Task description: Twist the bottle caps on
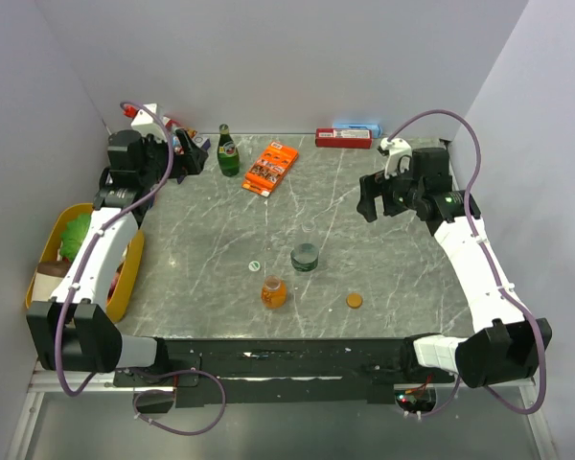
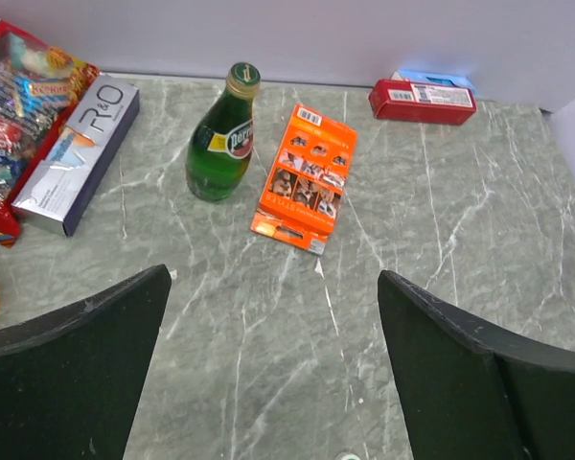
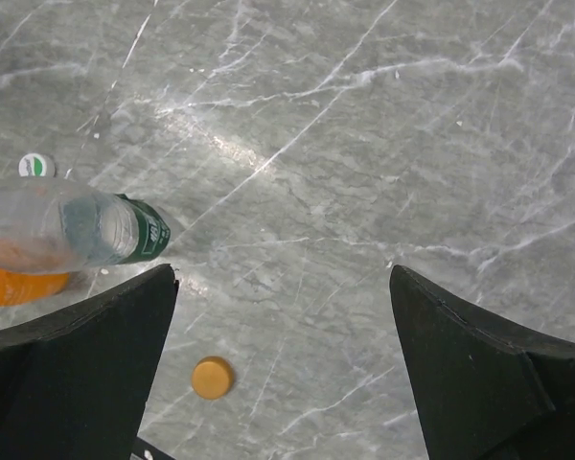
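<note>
Two open bottles stand mid-table: a squat orange bottle [image 1: 274,292] [image 3: 19,283] and a stubby grey-green translucent bottle [image 1: 305,257] [image 3: 96,230]. The whitish cap with a green mark [image 1: 255,267] [image 3: 36,166] lies left of them, and its edge shows at the bottom of the left wrist view [image 2: 350,457]. The orange-brown cap [image 1: 354,301] [image 3: 212,377] lies to the right. My left gripper [image 1: 195,158] [image 2: 273,278] hangs open at the far left, holding nothing. My right gripper [image 1: 370,207] [image 3: 283,273] hangs open at the far right, above bare table, holding nothing.
A tall green glass bottle [image 1: 229,151] [image 2: 220,139], an orange card pack [image 1: 270,168] [image 2: 305,179] and a red box [image 1: 344,138] [image 2: 423,99] sit along the back. Snack bags [image 2: 19,96] and a silver box [image 2: 77,153] lie back left. A yellow basket [image 1: 134,264] stands at the left edge.
</note>
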